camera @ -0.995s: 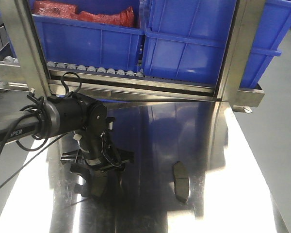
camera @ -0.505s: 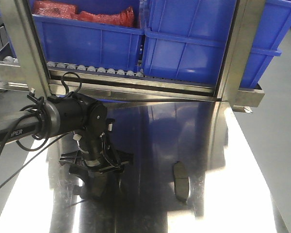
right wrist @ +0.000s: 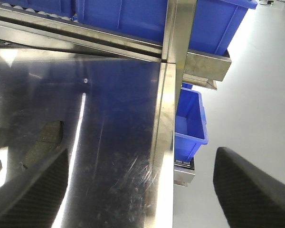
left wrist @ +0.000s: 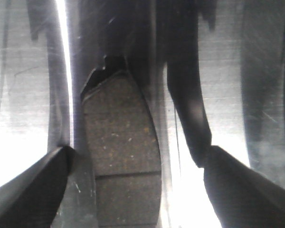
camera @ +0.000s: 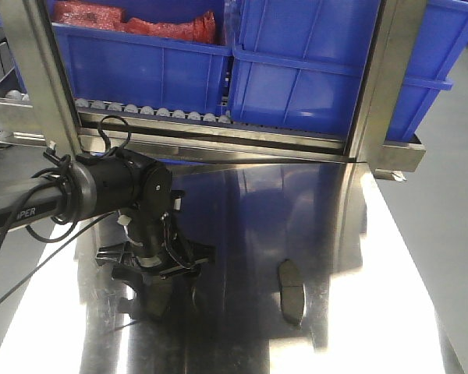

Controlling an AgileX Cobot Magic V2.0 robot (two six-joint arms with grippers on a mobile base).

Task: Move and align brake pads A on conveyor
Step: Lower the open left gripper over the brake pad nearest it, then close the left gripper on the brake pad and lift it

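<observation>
One brake pad [left wrist: 121, 152] lies flat on the steel table [camera: 359, 312] between the left gripper's [left wrist: 138, 159] spread, empty fingers, seemingly nearer one finger though glare blurs its edges, so closing may shove or tip it rather than clamp it squarely.

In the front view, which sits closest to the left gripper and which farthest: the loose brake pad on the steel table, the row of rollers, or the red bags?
From the left gripper:
1. Loose brake pad, on the steel table, to its right.
2. Row of rollers, along the table's back edge.
3. Red bags, in the blue bin behind the rollers.
</observation>
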